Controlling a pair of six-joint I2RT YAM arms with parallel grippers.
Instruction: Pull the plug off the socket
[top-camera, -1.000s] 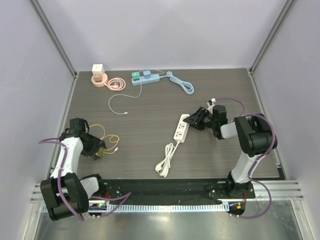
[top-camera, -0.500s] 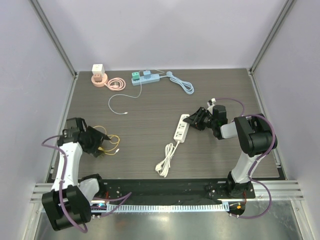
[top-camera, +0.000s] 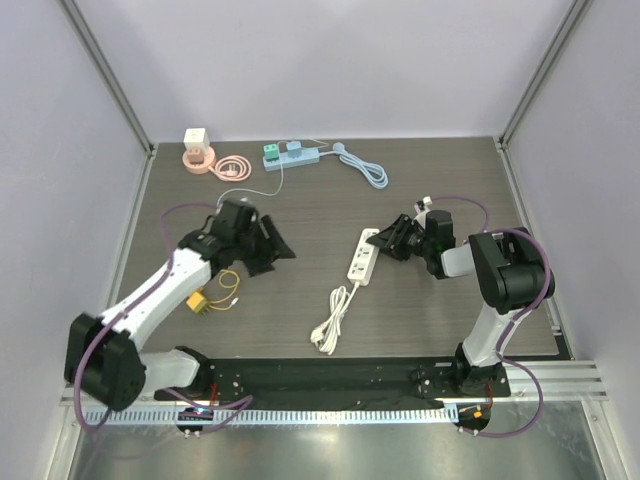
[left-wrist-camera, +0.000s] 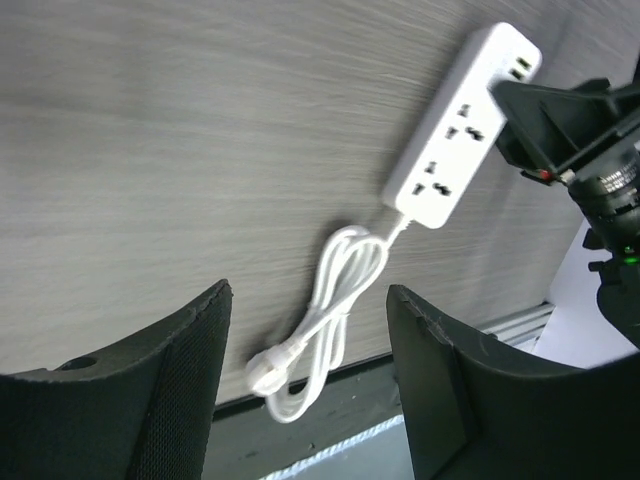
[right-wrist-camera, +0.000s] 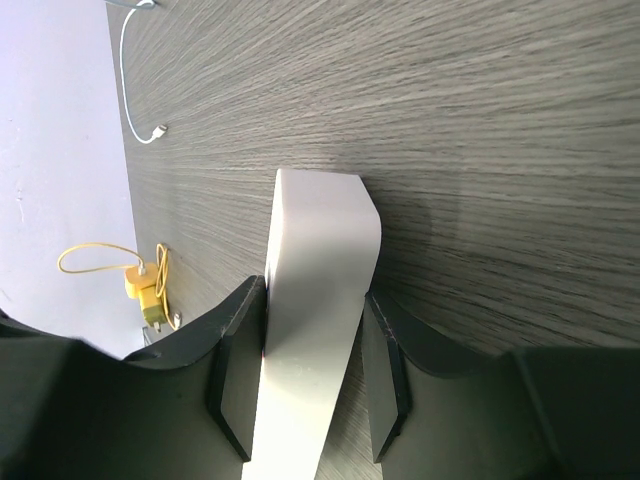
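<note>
A white power strip (top-camera: 362, 255) lies mid-table, its sockets empty, with its white cord (top-camera: 332, 318) coiled toward the front. My right gripper (top-camera: 388, 240) is shut on the strip's far end; in the right wrist view the strip (right-wrist-camera: 310, 340) sits squeezed between both fingers (right-wrist-camera: 238, 370). A yellow plug (top-camera: 197, 301) with a yellow cable (top-camera: 224, 279) lies loose at the left, also seen in the right wrist view (right-wrist-camera: 144, 292). My left gripper (top-camera: 276, 250) is open and empty, left of the strip. The left wrist view shows the strip (left-wrist-camera: 462, 125) and cord (left-wrist-camera: 325, 300) beyond the open gripper (left-wrist-camera: 308, 300).
At the back stand a green and blue power strip (top-camera: 290, 154) with a pale blue cord (top-camera: 366, 170), a white cube charger on a round pink power strip with its cable coiled beside it, and a thin white cable (top-camera: 238, 206). The black rail (top-camera: 330, 375) runs along the front edge.
My left arm has swung from the left edge to the table's middle, leaving the yellow plug and cable lying on the table. The right gripper and the strip have not moved.
</note>
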